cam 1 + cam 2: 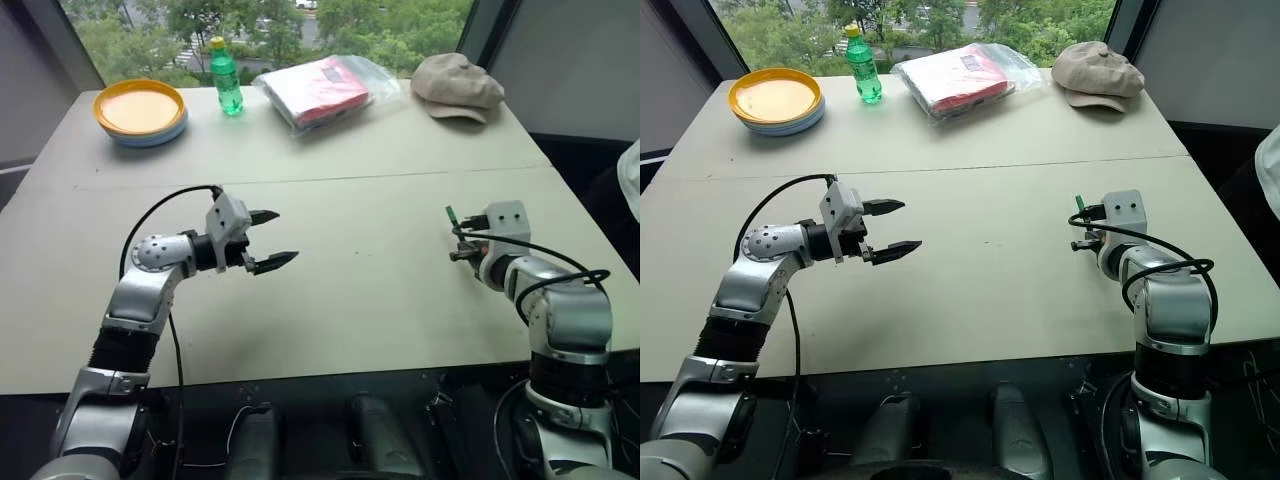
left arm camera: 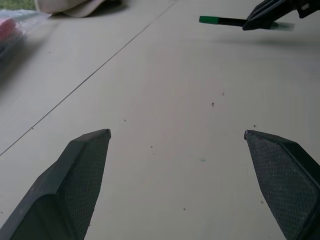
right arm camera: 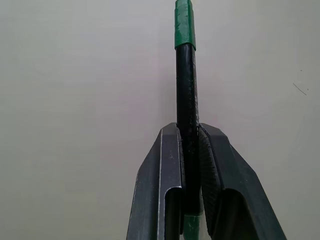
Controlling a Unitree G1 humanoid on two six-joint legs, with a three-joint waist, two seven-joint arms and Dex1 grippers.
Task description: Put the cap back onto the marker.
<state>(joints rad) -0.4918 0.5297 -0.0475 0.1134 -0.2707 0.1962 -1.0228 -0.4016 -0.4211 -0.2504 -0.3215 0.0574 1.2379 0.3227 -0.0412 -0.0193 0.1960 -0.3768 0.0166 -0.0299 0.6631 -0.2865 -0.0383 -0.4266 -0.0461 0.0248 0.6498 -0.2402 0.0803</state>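
1. The right hand is clamped tight on the marker — the black barrel is pinched between both fingers and projects well past the fingertips.
2. A green piece, taken to be the cap, is seen seated on the marker's far end; a further bit of green shows at the base of the fingers in the right wrist view.
3. The marker is held above the counter, on its right side, with the green end raised and pointing away from the robot. No contact with the counter is seen.
4. The left hand is spread wide with nothing between its fingers; it is held over the counter's left half, pointing towards the right hand and well apart from it.
5. In the left wrist view the marker is seen lying level across the far hand's fingertip.
6. At the far edge of the counter are noted — from left to right — stacked plates, a green bottle, a bagged red item and a tan cap-style hat.
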